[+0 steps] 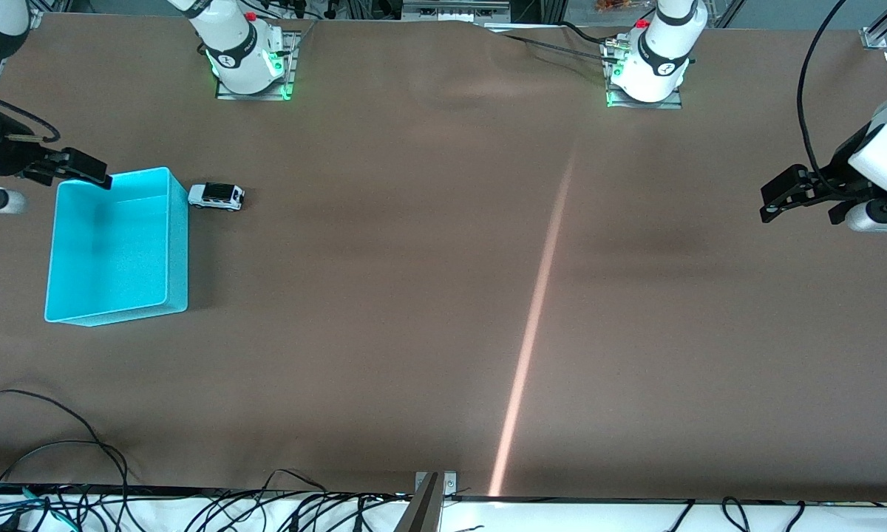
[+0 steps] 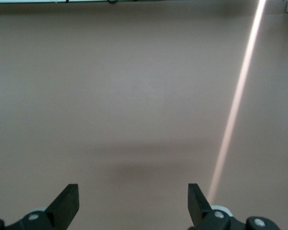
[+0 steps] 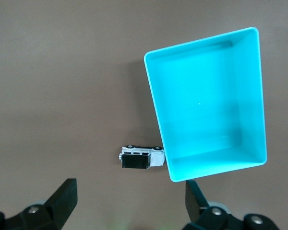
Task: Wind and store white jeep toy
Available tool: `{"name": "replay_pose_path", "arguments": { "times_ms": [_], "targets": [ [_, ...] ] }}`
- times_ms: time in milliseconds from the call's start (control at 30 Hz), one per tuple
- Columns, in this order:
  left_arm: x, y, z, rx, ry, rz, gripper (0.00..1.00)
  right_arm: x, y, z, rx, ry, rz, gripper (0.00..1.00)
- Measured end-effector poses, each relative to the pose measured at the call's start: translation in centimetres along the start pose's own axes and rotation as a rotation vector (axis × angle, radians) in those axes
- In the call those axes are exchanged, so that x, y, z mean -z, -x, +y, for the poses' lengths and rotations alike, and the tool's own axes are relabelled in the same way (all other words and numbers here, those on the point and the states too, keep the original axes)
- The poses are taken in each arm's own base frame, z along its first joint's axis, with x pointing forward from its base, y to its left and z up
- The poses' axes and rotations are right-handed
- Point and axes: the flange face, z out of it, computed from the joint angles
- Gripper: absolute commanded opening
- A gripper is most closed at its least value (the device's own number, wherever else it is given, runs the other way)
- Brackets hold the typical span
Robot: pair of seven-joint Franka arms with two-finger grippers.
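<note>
The white jeep toy (image 1: 216, 196) (image 3: 141, 157), with its black roof, stands on the brown table right beside the corner of the turquoise bin (image 1: 179, 244) (image 3: 156, 103), on the side toward the left arm's end. The bin holds nothing. My right gripper (image 1: 74, 168) (image 3: 131, 199) hangs open and empty in the air over the bin's edge at the right arm's end of the table. My left gripper (image 1: 780, 198) (image 2: 133, 201) waits open and empty above bare table at the left arm's end.
A pale streak of light (image 1: 536, 310) runs across the brown tabletop. Both robot bases (image 1: 247, 59) stand at the table's back edge. Loose cables (image 1: 59, 473) lie along the edge nearest the front camera.
</note>
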Motion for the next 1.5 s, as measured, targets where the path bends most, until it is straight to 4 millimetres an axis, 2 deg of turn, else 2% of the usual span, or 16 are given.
{"name": "replay_pose_path", "arguments": {
  "times_ms": [300, 500, 867, 1100, 1200, 1500],
  "targets": [
    [-0.1, 0.0, 0.1, 0.004, 0.021, -0.003, 1.00, -5.6, 1.4, -0.8, -0.048, 0.002, -0.050, 1.00],
    [-0.2, -0.1, -0.1, 0.013, 0.045, -0.005, 1.00, -8.0, 2.2, -1.2, -0.067, 0.006, -0.082, 1.00],
    [-0.2, -0.1, 0.1, 0.011, 0.050, -0.005, 1.00, -12.7, 6.2, 1.9, -0.139, -0.009, -0.082, 1.00],
    [-0.1, -0.1, -0.1, 0.015, 0.050, -0.004, 1.00, -15.0, 5.6, 2.2, -0.145, -0.009, -0.048, 1.00],
    [-0.3, 0.2, -0.4, 0.019, 0.049, -0.028, 1.00, -16.2, 4.7, 1.1, -0.144, -0.003, -0.031, 1.00],
    [-1.2, 1.1, 1.0, -0.007, 0.058, -0.106, 1.00, -21.0, 1.6, -5.3, -0.313, 0.001, 0.038, 1.00]
  ]
}}
